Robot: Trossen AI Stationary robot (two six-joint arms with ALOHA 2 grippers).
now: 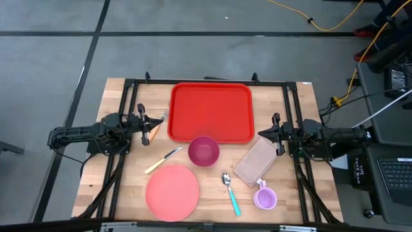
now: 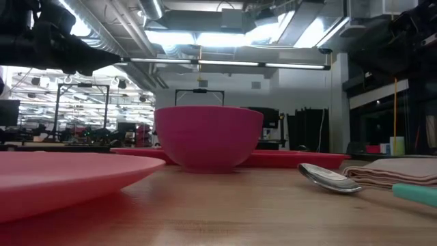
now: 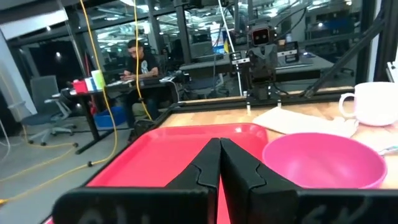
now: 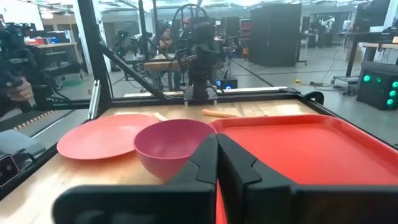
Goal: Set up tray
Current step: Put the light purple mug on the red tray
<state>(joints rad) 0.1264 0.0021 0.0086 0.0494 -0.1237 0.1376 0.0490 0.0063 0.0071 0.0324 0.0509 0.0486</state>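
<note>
From where I sit nothing is on the tray yet; it lies bare at the middle of the table's far edge, so I judge the step in hand is the first pick. To do it well I would take the nearest piece to each arm and lift it clear of the raised rim before setting it down flat inside. Going left to right: my left gripper hangs at the table's left edge, just off the tray's left rim, fingers pressed together and holding nothing, with a fork just beside it. Then come the knife, the plate at the near edge and the bowl, which touches the tray's near rim. Past the spoon, napkin and mug, my right gripper sits off the tray's right rim, clenched on nothing
</note>
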